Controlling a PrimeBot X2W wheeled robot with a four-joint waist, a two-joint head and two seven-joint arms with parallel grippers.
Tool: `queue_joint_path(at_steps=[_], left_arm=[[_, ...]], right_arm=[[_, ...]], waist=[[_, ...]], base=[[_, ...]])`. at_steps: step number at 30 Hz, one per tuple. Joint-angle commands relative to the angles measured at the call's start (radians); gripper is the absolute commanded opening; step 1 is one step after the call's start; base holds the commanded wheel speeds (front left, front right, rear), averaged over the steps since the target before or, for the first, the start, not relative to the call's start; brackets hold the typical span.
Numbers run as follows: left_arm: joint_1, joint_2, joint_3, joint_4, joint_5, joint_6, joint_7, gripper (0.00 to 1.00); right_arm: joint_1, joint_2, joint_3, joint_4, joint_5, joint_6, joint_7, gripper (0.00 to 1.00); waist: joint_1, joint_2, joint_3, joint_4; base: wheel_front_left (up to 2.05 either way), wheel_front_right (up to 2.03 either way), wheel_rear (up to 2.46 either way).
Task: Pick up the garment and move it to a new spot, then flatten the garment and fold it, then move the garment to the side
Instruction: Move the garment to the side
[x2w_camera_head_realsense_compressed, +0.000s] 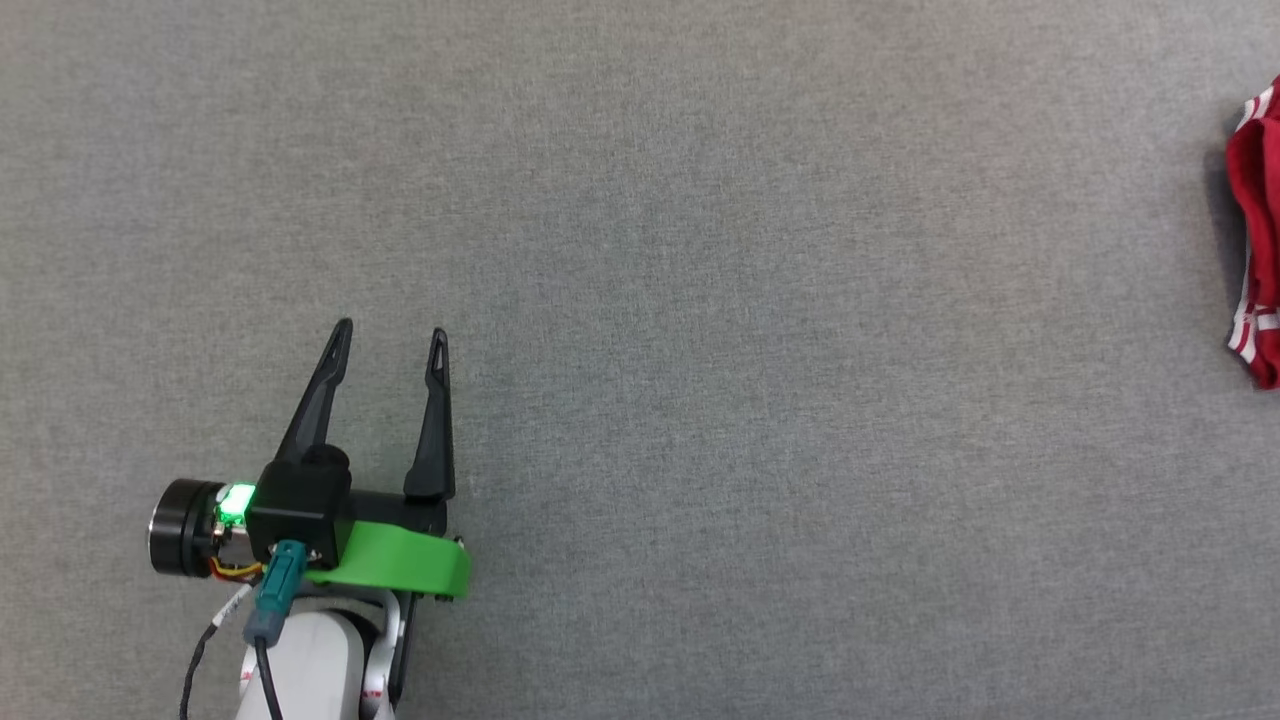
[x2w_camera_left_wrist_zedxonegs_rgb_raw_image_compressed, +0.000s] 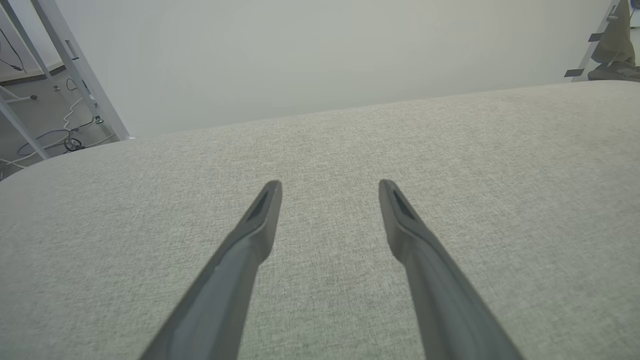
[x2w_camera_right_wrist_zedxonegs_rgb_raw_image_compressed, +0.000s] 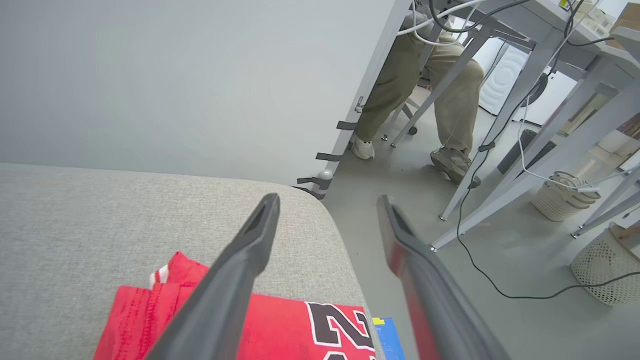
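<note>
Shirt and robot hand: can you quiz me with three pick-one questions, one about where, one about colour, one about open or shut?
1. Where is the shirt in the head view?
A) the middle
B) the far right edge
C) the lower left

2. What colour is the shirt's number?
A) blue
B) green
C) black, edged white

3. How is the left gripper?
A) open and empty
B) shut
C) shut on a sock

Answers:
1 B, it peeks in at the right edge.
2 C, the right wrist view shows black print on red.
3 A, its jaws stand apart with nothing between.
</note>
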Motion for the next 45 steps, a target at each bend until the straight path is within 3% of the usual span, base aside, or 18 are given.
queue_joint_path(at_steps=[1, 15, 23, 33, 45], left_arm=[[0.019, -0.007, 0.004, 0.008, -0.007, 0.004, -0.006, 1.00], [0.091, -0.038, 0.018, 0.054, -0.024, 0.007, -0.006, 1.00], [0.126, -0.047, 0.033, 0.068, -0.026, 0.006, -0.006, 1.00], [0.163, -0.056, 0.032, 0.084, -0.024, 0.001, -0.006, 1.00], [0.218, -0.062, 0.036, 0.095, -0.032, -0.018, -0.006, 1.00]], right_arm=[[0.023, 0.030, -0.005, -0.037, -0.022, -0.001, -0.018, 1.00], [0.292, 0.366, -0.075, -0.544, -0.192, -0.001, -0.038, 1.00], [0.493, 0.520, -0.052, -0.650, -0.232, -0.001, -0.038, 1.00], [0.695, 0.615, -0.066, -0.615, -0.206, -0.001, -0.038, 1.00], [0.862, 0.654, -0.031, -0.688, -0.201, -0.001, -0.038, 1.00]], waist=[[0.0001, 0.0000, -0.086, 0.013], [0.0001, 0.0000, -0.237, 0.099], [0.0001, 0.0000, -0.301, 0.126], [0.0001, 0.0000, -0.363, 0.130], [0.0001, 0.0000, -0.421, 0.132]], base=[[0.00, 0.00, 0.00], [0.00, 0.00, 0.00], [0.00, 0.00, 0.00], [0.00, 0.00, 0.00], [0.00, 0.00, 0.00]])
